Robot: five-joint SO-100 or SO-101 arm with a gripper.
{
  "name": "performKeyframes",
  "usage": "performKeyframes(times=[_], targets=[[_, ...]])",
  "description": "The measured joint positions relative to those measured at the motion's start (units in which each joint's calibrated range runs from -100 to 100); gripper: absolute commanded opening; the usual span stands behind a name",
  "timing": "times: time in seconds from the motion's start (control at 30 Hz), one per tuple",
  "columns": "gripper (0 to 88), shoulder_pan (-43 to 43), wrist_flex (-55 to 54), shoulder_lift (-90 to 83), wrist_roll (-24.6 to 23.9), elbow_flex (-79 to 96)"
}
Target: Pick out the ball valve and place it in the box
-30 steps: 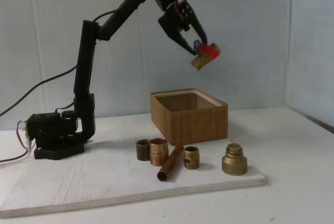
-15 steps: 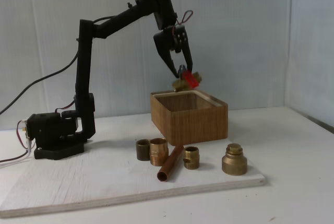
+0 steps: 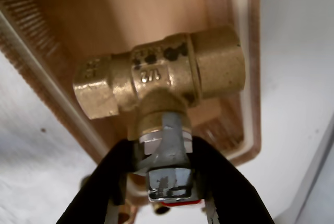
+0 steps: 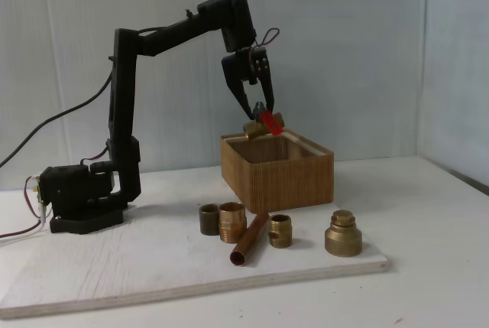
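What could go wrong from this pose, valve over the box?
1. The claw pinches the ball valve only at its stem and nut; the heavy brass body hangs free and could swivel or slip.
2. In the fixed view the valve sits near the box's back rim, so a release could clip the rim and bounce out.

Brass-yellow ball valve (image 3: 162, 75) with dark specks, silver nut and a sliver of red lever at 6 o'clock in the wrist view. Black pincer (image 3: 168, 182). Brown, finely ribbed box (image 4: 279, 175) with pale inner rim. Dull brass fittings (image 4: 232, 221), a copper-red pipe piece (image 4: 250, 239) and a stepped brass fitting (image 4: 343, 234) at 6 o'clock from the box. White board (image 4: 114, 267) on white tabletop (image 4: 435, 213).
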Motion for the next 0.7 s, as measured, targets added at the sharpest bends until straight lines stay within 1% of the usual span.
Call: performKeyframes(times=[0.17, 0.7], targets=[[1.4, -1.63, -0.86, 0.00, -1.29, 2.54], [1.4, 0.96, -5.33, 9.66, -1.34, 3.54]])
